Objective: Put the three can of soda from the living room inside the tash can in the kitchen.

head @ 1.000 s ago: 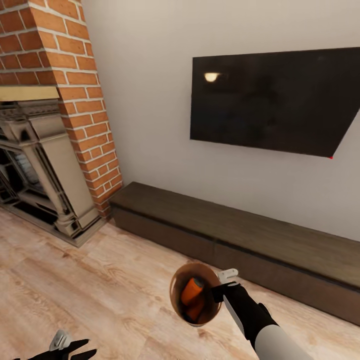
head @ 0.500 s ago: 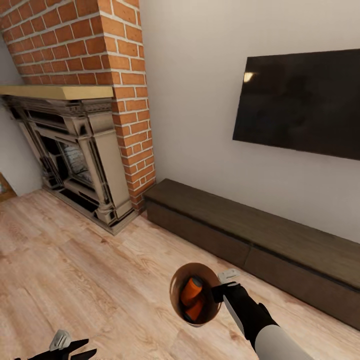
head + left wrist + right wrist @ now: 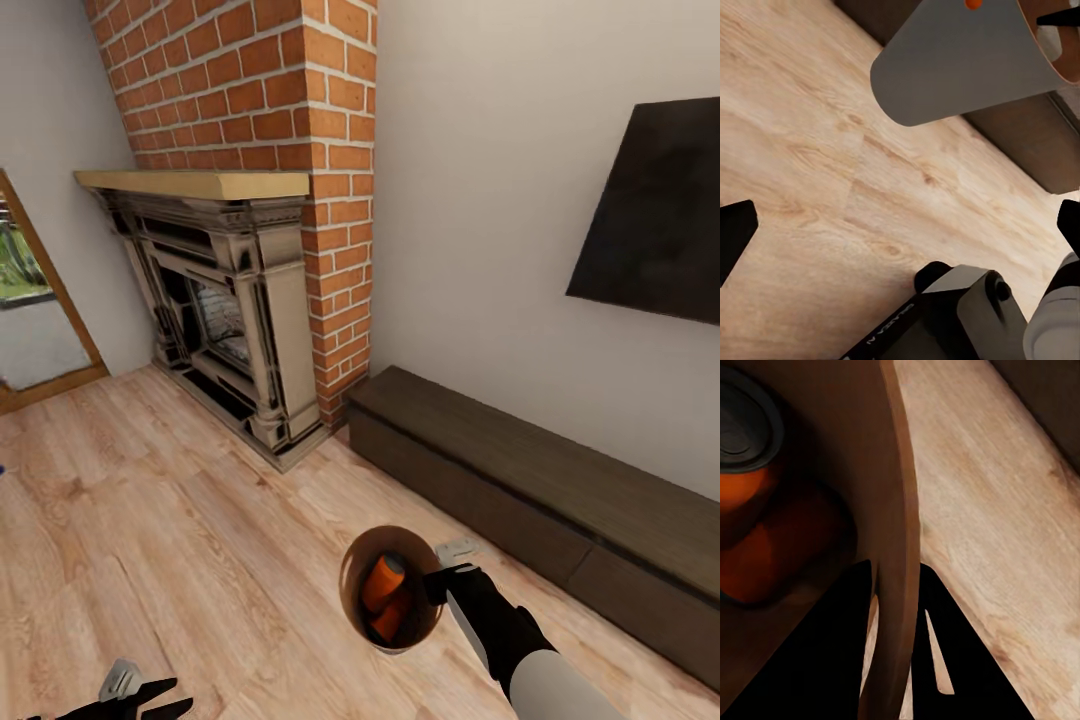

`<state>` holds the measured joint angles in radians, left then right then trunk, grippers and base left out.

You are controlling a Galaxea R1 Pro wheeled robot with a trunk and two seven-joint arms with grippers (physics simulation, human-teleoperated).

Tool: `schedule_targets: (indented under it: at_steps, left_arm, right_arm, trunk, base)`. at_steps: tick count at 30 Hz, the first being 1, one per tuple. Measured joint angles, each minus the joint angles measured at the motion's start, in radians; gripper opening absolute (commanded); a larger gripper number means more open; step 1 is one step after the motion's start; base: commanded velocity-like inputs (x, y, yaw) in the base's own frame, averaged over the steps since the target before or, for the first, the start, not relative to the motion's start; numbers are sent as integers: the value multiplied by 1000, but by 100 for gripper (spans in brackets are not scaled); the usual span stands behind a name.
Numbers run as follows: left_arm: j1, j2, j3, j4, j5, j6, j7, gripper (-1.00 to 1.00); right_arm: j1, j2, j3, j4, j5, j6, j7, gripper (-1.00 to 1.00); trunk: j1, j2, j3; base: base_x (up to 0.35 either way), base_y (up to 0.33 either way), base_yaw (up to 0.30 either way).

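Gripping the rim of the tash can (image 3: 352, 590), our right gripper (image 3: 437, 575) has one dark finger inside the wall and one outside; in the right wrist view the two fingers (image 3: 840, 660) straddle the brown-copper wall (image 3: 896, 547) closely. We carry the bin off the floor, just to the left of the gripper's tip, its mouth tipped toward the head camera so that we look into the glossy interior. Two orange soda cans (image 3: 384, 597) lie inside it, one above the other, leaning against the inner wall; the right wrist view shows the grey top of one orange can (image 3: 742, 427) close to the finger. We cannot tell whether a third can is in there.

Our left gripper (image 3: 140, 700) sits low at the left, well apart from the bin, its jaws spread and grasping nothing. From the left wrist view we see the bin's light grey outside (image 3: 960, 67) above the plank floor (image 3: 802, 150).

Beyond the bin, a long dark low cabinet (image 3: 520, 490) runs along the wall, with a wall TV (image 3: 660, 240) above it. A brick fireplace (image 3: 260, 300) stands to the left, and a wood-framed opening (image 3: 55, 310) lies further left.
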<state>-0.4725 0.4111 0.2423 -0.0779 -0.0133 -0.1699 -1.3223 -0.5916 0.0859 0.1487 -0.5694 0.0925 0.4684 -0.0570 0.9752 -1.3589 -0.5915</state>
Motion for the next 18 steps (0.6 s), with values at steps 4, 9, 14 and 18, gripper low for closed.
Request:
schedule_targets:
  at_steps: [4,9,14,18]
  left_arm:
    - [0,-1,-1,0,1,1,0,100]
    - [0,-20,-2,0,-4,1,4,100]
    - [0,-26,-2,2,-7,2,4,100]
    - [0,-28,-3,1,-6,2,4,100]
  right_arm:
    - [0,-1,-2,1,1,1,0,-100]
    - [0,-4,-3,0,2,1,-3,-100]
    - [0,-4,-2,4,2,1,-5,-100]
    - [0,-1,-1,5,0,0,-5,-100]
  trunk:
    - [0,0,0]
    - [0,0,0]
    - [0,0,0]
    - [0,0,0]
  base:
    - [290,241,290]
    - [293,236,290]
    - [294,235,290]
    - [294,235,290]
